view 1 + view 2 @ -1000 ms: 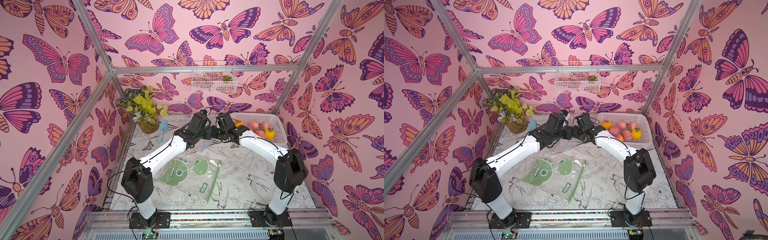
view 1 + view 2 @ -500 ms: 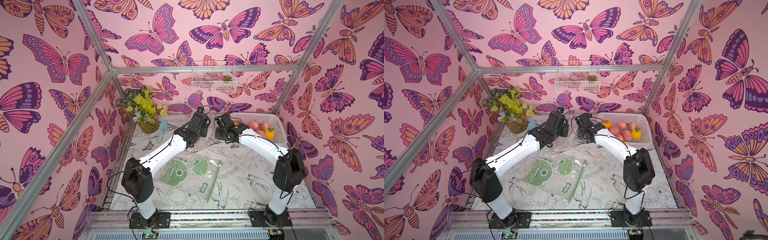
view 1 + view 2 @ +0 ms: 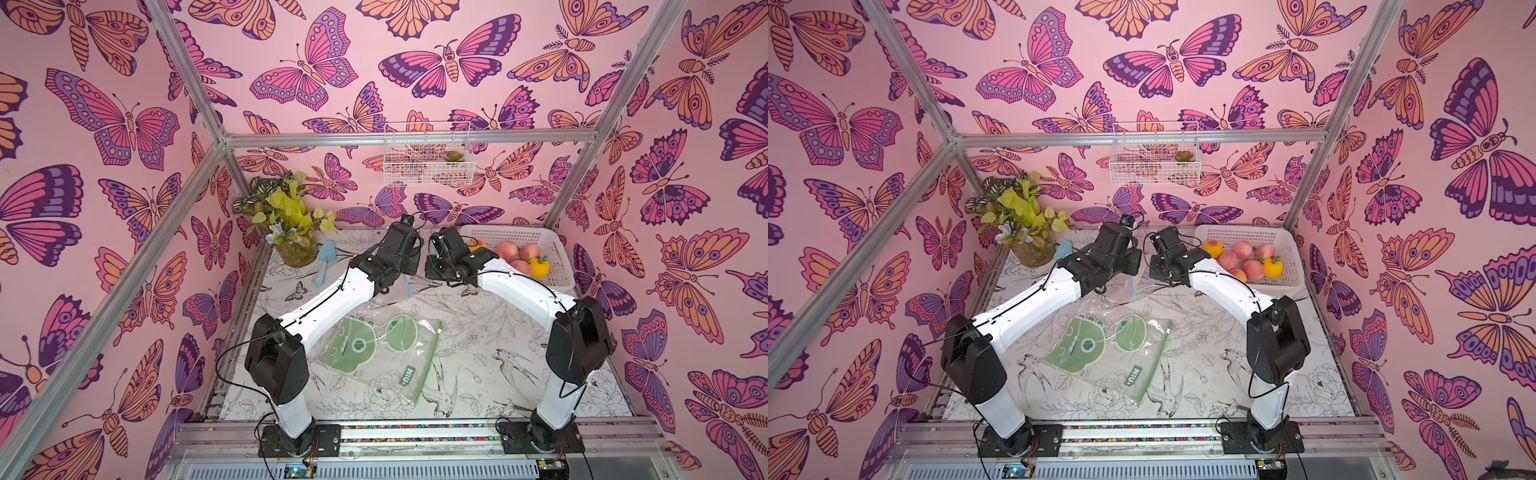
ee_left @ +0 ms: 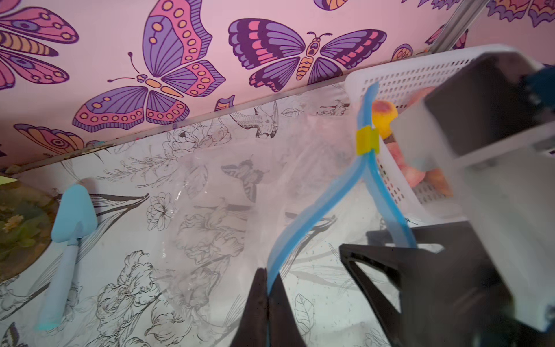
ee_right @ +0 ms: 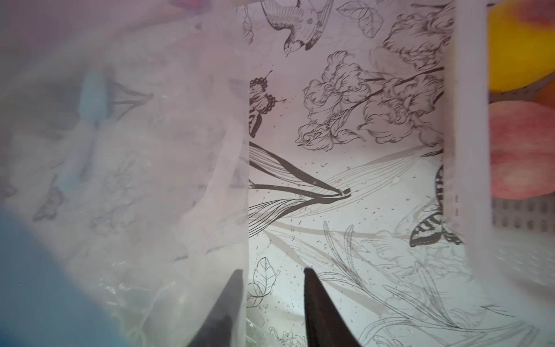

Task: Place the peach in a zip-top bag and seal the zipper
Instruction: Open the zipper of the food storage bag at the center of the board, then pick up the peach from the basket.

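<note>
A clear zip-top bag [image 4: 228, 192] hangs at the back of the table, its blue zipper strip [image 4: 303, 222] split into two lips below a yellow slider [image 4: 366, 139]. My left gripper [image 4: 270, 272] is shut on one lip. My right gripper [image 5: 273, 270] is open beside the bag's edge, one finger behind the clear film, nothing pinched. In both top views the two wrists meet over this bag [image 3: 390, 297]. Several peaches [image 3: 508, 250] lie in the white basket [image 3: 552, 245] at the back right. One peach [image 5: 522, 150] shows close by in the right wrist view.
A second bag with green print [image 3: 386, 353] lies flat mid-table. A potted plant [image 3: 291, 245] and a light blue trowel [image 3: 326, 259] stand at the back left. A yellow fruit [image 3: 539, 268] shares the basket. A wire shelf [image 3: 428, 153] hangs on the back wall.
The right wrist has drawn slightly away from the left one, leaving a small gap between them. The left gripper still holds the zipper strip in the same spot.
</note>
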{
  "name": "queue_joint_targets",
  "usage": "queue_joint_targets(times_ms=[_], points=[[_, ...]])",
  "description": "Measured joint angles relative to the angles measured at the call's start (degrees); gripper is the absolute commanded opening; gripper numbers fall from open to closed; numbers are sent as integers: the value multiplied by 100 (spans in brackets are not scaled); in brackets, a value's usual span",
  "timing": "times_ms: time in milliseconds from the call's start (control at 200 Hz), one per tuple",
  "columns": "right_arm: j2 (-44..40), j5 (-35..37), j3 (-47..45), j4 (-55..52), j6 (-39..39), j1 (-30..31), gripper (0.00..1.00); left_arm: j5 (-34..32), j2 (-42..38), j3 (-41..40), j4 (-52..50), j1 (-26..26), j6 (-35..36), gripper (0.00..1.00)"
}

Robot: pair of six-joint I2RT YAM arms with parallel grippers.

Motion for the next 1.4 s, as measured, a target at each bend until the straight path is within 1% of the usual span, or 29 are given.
queue_joint_targets(times_ms=[170,315,456,591,701,796,906,1061,1192,1277,1402], points=[[-459,-730,-833,647,122,-245,47,238,0,-26,-24,7,-162,0],[-1130,-1445,-1425,1268,175,-599,53,461,15,-28,-90,15,-170,0],[-1753,-2087,-1755,1812,175,-970,55,678,39,-37,-251,39,-225,0],[-2122,-2343,-1947,1980,153,-1423,55,872,39,-42,-315,66,-337,0],[-2149,-2223,-1939,1801,-26,-1797,55,1016,39,-42,-315,74,-437,0],[-2048,-1969,-1847,1401,-302,-2072,55,1106,42,-42,-315,76,-516,0],[-1727,-1692,-1550,925,-645,-2380,54,1189,61,-42,-315,76,-623,0],[-1056,-1449,-1005,343,-1108,-2782,55,1268,81,-42,-319,76,-739,0],[-413,-1438,-490,-116,-1401,-2924,56,1349,81,-42,-321,76,-789,0],[26,-1478,-70,-420,-1547,-2942,59,1373,81,-42,-319,76,-817,0],[564,-1528,485,-772,-1681,-2944,68,1384,81,-44,-321,76,-870,0]])
